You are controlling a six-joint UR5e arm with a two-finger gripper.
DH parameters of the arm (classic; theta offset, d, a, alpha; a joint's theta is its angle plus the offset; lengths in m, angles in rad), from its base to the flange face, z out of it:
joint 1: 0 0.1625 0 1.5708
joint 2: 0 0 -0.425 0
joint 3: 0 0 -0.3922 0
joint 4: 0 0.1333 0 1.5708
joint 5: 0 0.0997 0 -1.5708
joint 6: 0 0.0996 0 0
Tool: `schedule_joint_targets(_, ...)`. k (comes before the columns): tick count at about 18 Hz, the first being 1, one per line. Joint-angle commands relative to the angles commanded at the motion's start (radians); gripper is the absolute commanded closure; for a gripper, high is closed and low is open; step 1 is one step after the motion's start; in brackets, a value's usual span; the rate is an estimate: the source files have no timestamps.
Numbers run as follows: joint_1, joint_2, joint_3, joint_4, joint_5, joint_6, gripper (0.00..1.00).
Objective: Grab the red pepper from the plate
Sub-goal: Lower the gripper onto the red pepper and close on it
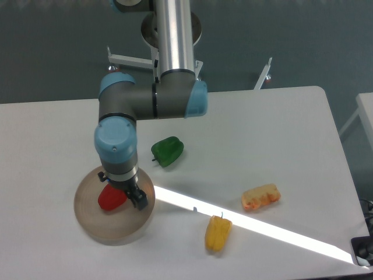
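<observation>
Half of red pepper (111, 199) hidden under gripper (123, 195); jaws unreadable.

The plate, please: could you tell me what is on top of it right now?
On the plate lies the red pepper, with the gripper over it. The arm covers the pepper's top and stem, so whether the fingers touch it cannot be seen.

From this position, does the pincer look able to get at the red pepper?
Probably yes. The pincer hangs right over the red pepper on the plate, with nothing else on the plate in the way.
</observation>
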Motion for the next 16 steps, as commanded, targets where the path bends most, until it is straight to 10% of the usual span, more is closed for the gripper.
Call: schedule_joint_targets(16, -0.037, 0.005, -0.066, 0.048, 0.008, -0.038, 0.0)
